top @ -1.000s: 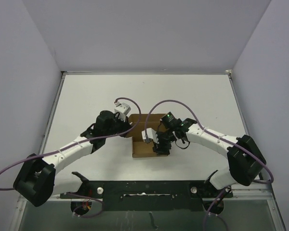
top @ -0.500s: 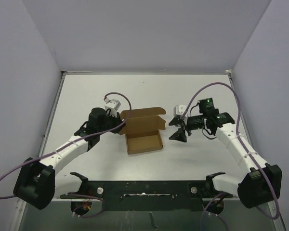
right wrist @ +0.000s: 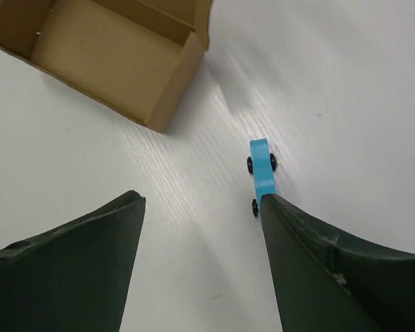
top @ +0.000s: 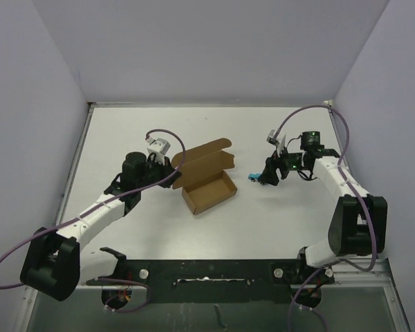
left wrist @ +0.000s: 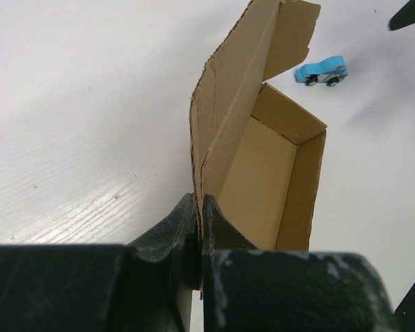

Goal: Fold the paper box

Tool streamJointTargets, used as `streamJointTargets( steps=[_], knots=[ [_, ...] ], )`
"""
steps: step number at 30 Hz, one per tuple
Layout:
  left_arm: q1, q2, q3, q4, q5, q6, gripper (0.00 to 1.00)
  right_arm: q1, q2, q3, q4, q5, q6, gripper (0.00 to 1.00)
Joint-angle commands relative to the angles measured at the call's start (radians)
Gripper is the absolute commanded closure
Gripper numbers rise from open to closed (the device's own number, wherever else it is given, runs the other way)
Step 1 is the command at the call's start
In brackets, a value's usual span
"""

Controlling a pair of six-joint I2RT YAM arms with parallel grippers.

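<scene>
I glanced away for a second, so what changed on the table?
The right hand swung off the paper box to the right and opened; a blue toy car now lies beside it. The box turned slightly. The left hand still pinches the box.

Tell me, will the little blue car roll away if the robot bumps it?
Probably. The blue car stands on its black wheels on a smooth white table, so a nudge along its length would likely send it rolling. It looks tiny, so it is probably light and easily knocked aside.
</scene>
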State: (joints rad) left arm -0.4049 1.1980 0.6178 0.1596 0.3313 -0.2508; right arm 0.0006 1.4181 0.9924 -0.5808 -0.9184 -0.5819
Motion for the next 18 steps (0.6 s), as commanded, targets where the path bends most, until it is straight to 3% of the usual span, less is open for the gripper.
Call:
streamJointTargets(
  steps=[1,10,18],
  knots=[
    [0.003,-0.014,0.001,0.091,0.037,0.013,1.00,0.004,0.116,0.085,-0.083,0.135,-0.059,0.32],
    [0.002,0.008,0.015,0.086,0.070,0.012,1.00,0.098,0.226,0.126,-0.061,0.348,-0.063,0.37],
    [0.003,0.010,0.019,0.083,0.082,0.015,1.00,0.130,0.294,0.154,-0.034,0.452,-0.044,0.49]
  ],
)
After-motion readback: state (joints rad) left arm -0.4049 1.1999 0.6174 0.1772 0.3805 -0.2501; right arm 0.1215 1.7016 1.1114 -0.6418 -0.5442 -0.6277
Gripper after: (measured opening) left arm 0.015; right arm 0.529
